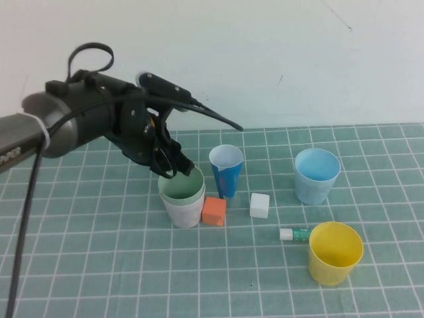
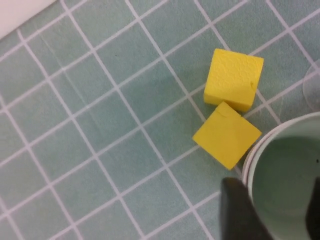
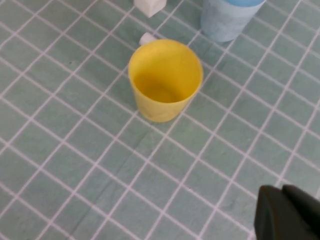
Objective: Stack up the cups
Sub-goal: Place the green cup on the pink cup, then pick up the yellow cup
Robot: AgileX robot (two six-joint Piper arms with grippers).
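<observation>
A sage green cup (image 1: 182, 187) sits nested inside a pale pink cup (image 1: 185, 213) left of centre. My left gripper (image 1: 173, 165) hangs over their back rim. In the left wrist view its jaws (image 2: 275, 200) stand open, one finger (image 2: 240, 210) outside the rim and the other inside the green cup (image 2: 285, 170). A light blue cup (image 1: 317, 173) stands upright at the right. A yellow cup (image 1: 334, 252) stands nearer the front right. My right gripper (image 3: 282, 192) is shut and empty; it is outside the high view.
A taller dark blue cup (image 1: 226, 171) stands just right of the stack. An orange cube (image 1: 214, 211) touches the pink cup; a white cube (image 1: 260, 205) and a small white-and-green piece (image 1: 293, 234) lie nearby. Two yellow cubes (image 2: 232, 79) (image 2: 226, 134) lie beside the stack.
</observation>
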